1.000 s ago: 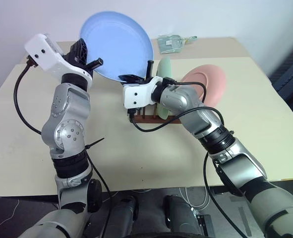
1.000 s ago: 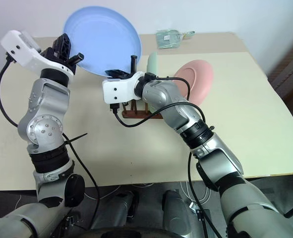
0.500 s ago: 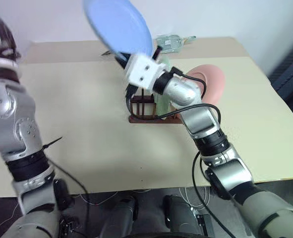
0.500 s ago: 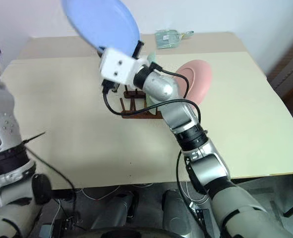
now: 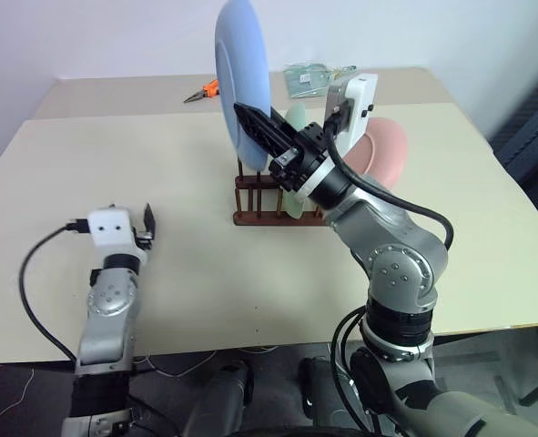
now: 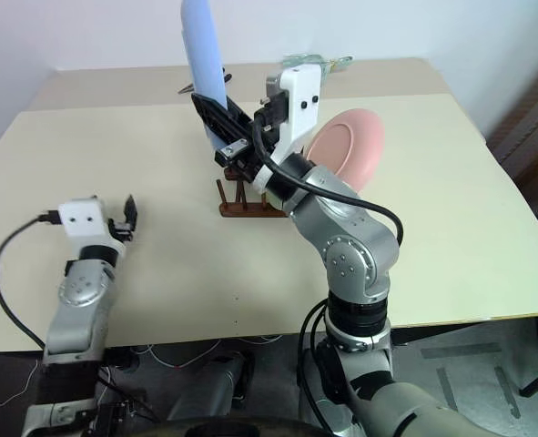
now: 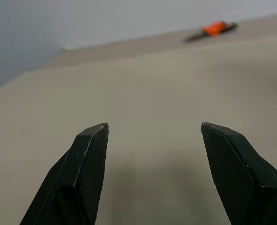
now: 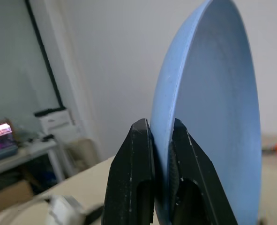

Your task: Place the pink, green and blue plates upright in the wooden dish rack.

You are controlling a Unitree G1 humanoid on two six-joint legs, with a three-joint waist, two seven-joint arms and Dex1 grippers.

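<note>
The right gripper (image 5: 255, 126) pinches the rim of a round light blue plastic plate (image 5: 241, 77), held on edge above the small dark wooden peg rack (image 5: 273, 202). A pale green plate (image 5: 296, 137) and salmon pink plate (image 5: 382, 150) already stand there. The left gripper (image 7: 152, 136) hovers low over the beige table (image 5: 159, 182), fingers wide and empty. Next, likely lowering the blue plate between free pegs

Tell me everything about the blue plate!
The blue plate is round, shallow and light blue, with a smooth matte look like plastic. It stands on edge in the air above the wooden dish rack, not yet in it. The right gripper pinches its rim between two black fingers. Nothing else touches it.
</note>
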